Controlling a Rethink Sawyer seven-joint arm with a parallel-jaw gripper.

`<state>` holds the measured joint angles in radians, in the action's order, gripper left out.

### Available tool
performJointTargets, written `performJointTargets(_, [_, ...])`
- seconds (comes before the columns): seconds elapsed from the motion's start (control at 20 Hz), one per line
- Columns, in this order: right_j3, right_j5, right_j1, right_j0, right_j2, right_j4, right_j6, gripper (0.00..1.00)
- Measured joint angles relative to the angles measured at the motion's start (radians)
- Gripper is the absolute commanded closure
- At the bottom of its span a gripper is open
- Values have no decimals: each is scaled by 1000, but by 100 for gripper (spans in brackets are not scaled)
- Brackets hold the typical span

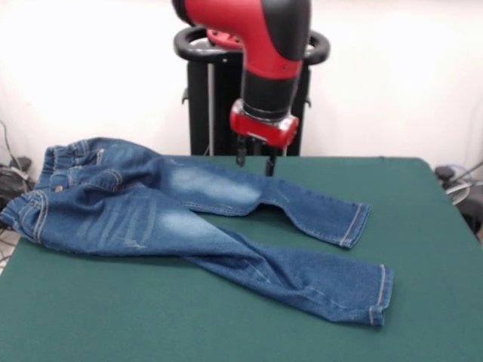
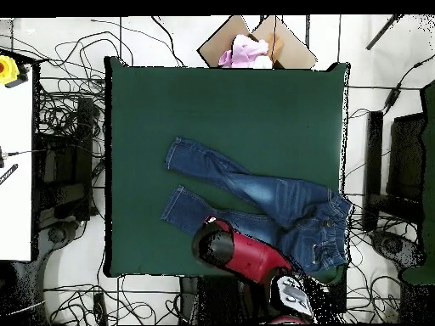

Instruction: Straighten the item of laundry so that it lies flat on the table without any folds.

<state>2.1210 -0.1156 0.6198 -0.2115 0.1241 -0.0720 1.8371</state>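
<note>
The small blue denim jeans point(image 1: 158, 215) lie on the dark green table point(image 1: 430, 249). The elastic waistband is at the left edge and the two legs spread to the right in a narrow V. The waist end is rumpled and bunched, and the legs lie mostly flat. My gripper point(image 1: 254, 164) hangs from the red arm above the table's far edge, just behind the farther leg. It is open, empty and not touching the cloth. In the overhead view the jeans point(image 2: 272, 199) lie toward the table's point(image 2: 212, 102) lower right, and the red arm point(image 2: 242, 253) hides the gripper and part of one leg.
The robot's black pedestal point(image 1: 207, 98) stands behind the table. A cardboard box point(image 2: 285, 42) with pink cloth sits beyond the far edge in the overhead view. Cables cover the floor around the table. A white bench point(image 2: 15, 170) stands at the left.
</note>
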Motion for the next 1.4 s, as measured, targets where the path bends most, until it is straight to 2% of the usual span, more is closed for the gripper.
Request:
performJointTargets(0.35, [-59, 0, -75, 101, 0, -113, 0, 0])
performJointTargets(0.45, [-94, 0, -116, 156, 2, -161, 0, 0])
performJointTargets(0.7, [-156, 0, -197, 205, 1, -204, 0, 0])
performJointTargets(1.05, [-203, -66, -226, 205, 7, -206, 0, 0])
performJointTargets(1.4, [-296, -245, -257, 205, 27, -207, 0, 0])
